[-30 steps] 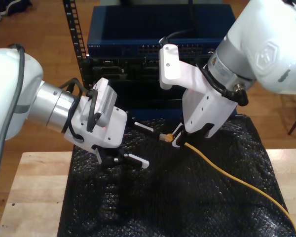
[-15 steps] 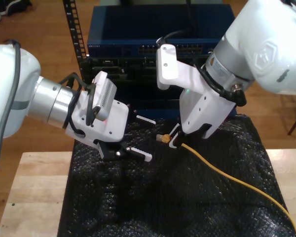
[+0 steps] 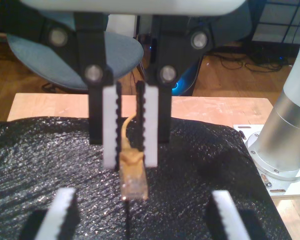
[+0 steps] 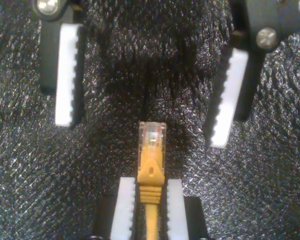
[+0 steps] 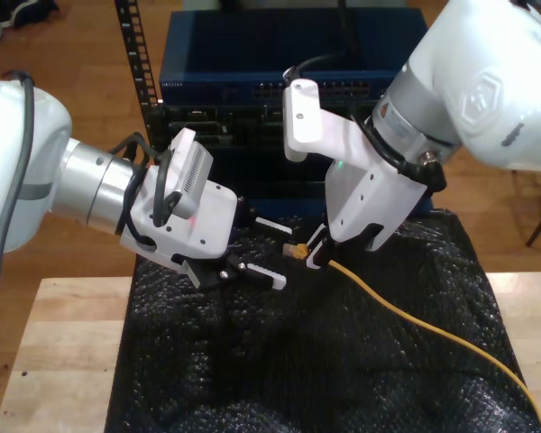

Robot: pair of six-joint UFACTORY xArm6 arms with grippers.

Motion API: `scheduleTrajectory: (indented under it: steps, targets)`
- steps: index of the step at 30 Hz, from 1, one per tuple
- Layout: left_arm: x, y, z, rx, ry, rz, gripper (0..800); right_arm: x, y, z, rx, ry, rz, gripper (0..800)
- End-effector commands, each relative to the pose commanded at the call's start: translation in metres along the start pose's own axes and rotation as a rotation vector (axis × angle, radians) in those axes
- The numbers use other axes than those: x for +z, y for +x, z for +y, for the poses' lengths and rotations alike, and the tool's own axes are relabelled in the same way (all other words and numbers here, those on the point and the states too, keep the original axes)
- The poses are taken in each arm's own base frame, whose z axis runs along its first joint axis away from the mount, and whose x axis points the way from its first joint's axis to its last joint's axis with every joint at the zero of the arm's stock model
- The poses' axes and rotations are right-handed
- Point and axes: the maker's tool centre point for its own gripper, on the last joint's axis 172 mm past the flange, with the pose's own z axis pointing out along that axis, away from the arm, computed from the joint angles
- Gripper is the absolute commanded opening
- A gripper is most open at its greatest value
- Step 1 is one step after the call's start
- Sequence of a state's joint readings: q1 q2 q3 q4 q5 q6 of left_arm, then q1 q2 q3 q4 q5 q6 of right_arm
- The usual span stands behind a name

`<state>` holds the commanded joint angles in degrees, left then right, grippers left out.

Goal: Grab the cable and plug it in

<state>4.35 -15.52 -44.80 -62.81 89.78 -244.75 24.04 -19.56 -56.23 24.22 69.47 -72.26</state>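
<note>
My first claw (image 5: pixel 278 253) has black link fingers faced with white saw-toothed pads (image 3: pixel 57 215) and round silver pivot screws (image 4: pixel 266 37). It sits on an angular white plastic housing (image 5: pixel 203 230) that carries a grey ribbed camera box (image 5: pixel 187 180), with thin black looping cables (image 5: pixel 153 198) around it. Behind that are a brushed silver cylindrical wrist (image 5: pixel 95 185) and a glossy white rounded arm shell (image 5: pixel 18 153).

My second claw (image 5: pixel 311 254) has black fingers with white toothed pads (image 4: pixel 125 205) too. Its white tapering housing (image 5: pixel 370 198) bears a flat white rounded camera bracket (image 5: pixel 302 117). The large white upper arm shell (image 5: pixel 505 54) above it shows an embossed grey hexagon emblem (image 5: pixel 476 95).
</note>
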Motion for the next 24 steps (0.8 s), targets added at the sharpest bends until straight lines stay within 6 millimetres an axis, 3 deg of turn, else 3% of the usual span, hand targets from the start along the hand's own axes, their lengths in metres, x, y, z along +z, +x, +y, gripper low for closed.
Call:
scheduleTrajectory:
  steps: [3, 5, 7, 12, 24]
  targets:
    - [0.0003, -0.0005, 0.0003, -0.003, -0.001, 0.000, 470, 0.0010, -0.0009, 0.0006, 0.003, 0.002, -0.001, 7]
    - [0.0003, -0.0005, 0.0003, -0.004, -0.001, 0.000, 459, 0.0016, -0.0010, 0.0001, 0.004, 0.004, 0.000, 7]
    - [0.0003, -0.0005, 0.0003, -0.006, -0.001, 0.000, 389, 0.0015, -0.0004, -0.0001, 0.005, 0.004, 0.002, 7]
    - [-0.0005, 0.0002, -0.0004, -0.005, 0.002, 0.002, 318, 0.0015, -0.0001, -0.0002, 0.005, 0.005, 0.004, 6]
    - [-0.0006, 0.0035, -0.0020, -0.005, 0.008, 0.014, 277, 0.0037, -0.0017, 0.0001, 0.009, 0.009, 0.001, 6]
